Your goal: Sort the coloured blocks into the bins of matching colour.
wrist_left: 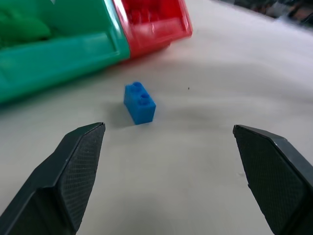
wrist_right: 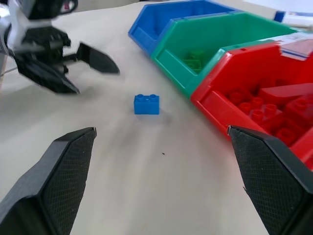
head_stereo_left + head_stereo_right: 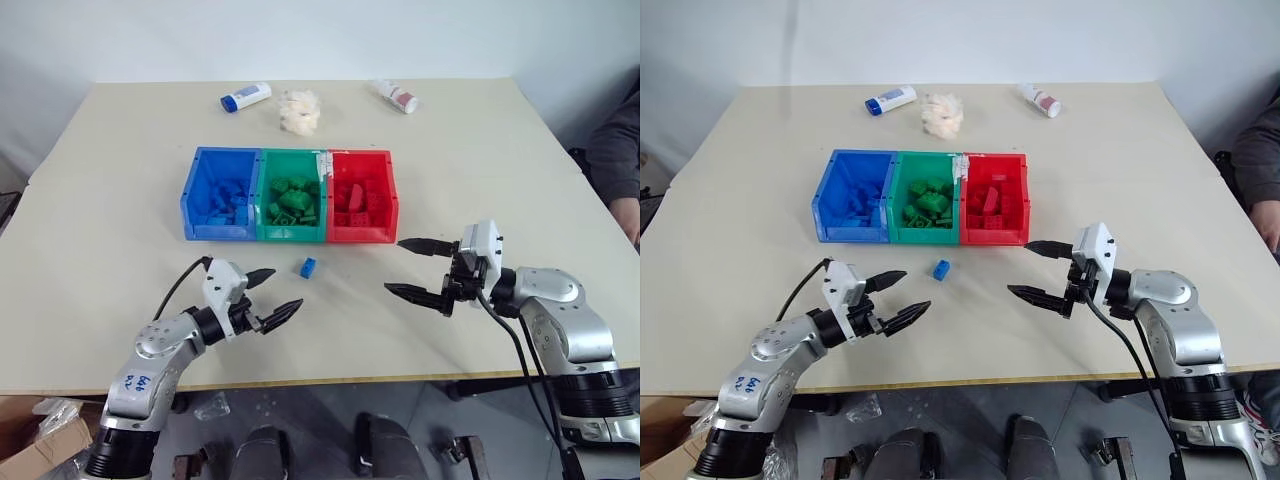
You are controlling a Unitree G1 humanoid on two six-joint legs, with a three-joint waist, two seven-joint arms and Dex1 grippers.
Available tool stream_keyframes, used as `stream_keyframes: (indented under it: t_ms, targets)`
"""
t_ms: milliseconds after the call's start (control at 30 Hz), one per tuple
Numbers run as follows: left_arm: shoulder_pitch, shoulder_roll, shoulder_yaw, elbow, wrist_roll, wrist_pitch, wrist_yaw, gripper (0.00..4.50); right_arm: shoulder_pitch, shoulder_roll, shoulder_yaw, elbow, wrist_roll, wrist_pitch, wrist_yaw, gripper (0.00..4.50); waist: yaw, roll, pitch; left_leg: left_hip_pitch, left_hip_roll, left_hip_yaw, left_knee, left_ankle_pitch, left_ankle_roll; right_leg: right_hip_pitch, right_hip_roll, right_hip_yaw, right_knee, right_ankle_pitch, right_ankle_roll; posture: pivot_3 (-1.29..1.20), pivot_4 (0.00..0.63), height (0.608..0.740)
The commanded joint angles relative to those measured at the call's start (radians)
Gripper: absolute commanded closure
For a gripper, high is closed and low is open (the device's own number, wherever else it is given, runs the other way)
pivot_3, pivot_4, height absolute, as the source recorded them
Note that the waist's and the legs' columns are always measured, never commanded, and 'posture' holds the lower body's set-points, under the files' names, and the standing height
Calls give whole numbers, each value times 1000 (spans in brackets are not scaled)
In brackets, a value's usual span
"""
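Both grippers, left (image 3: 270, 296) and right (image 3: 414, 269), wide open and empty near the lone blue block (image 3: 308, 267); bin (image 3: 290, 232) contents partly hidden by walls.

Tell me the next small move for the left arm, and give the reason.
Probably ease the open left gripper forward until its fingers straddle the blue block, then close. That block lies alone on the table in front of the green bin, outside the blue bin; the left gripper is nearest and already points at it.
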Motion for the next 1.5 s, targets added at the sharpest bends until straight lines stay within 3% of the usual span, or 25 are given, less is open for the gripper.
stream_keyframes:
  t_ms: [33,333,433,633,800,1033,1200,1333,1500]
  targets:
    - [-64,-50,-75,59,82,-14,65,36,22,-10,-30,-72,27,5,-26,0,6,0,0,0,0,0,1,0,0,1,0,0,0,0,0,0,150,740]
    - [-172,-134,-148,185,192,55,172,36,55,-10,-44,-107,32,8,-68,0,13,0,0,-1,0,-1,4,0,1,2,0,0,0,0,1,0,150,740]
    - [-189,-146,-153,195,205,87,187,628,63,-11,-48,-114,35,6,-77,0,20,1,-1,0,0,-1,6,0,1,2,0,0,1,0,1,0,150,740]
    - [-198,-157,-147,214,225,66,202,2583,61,-12,-46,-108,34,1,-87,0,24,1,-1,0,0,-1,6,-1,1,2,0,0,1,0,1,0,150,740]
    - [-202,-150,-153,227,213,-63,129,4036,50,-11,-41,-94,30,-6,-88,0,25,1,-1,-1,0,-1,6,-1,1,2,0,0,1,0,1,0,150,740]
    - [-140,-111,-129,98,114,-131,-32,4033,43,-12,-40,-81,27,-11,-86,0,22,1,-1,-1,0,-1,6,-1,1,2,0,0,1,0,1,0,150,740]
    - [-120,-76,-39,8,61,-90,-2,4033,43,-13,-41,-74,27,-15,-86,0,21,1,-1,-1,0,-1,6,-1,1,1,0,0,1,0,1,0,150,740]
    - [-233,-72,142,82,40,-105,144,4033,34,-8,-37,-63,24,-21,-85,0,25,1,0,-2,0,-2,8,-1,2,1,0,0,1,0,1,0,150,740]
    - [-332,-32,188,228,75,-172,151,4033,14,1,-24,-44,20,-29,-82,0,24,1,0,-3,0,-2,8,-3,3,2,0,-1,0,1,1,0,150,740]
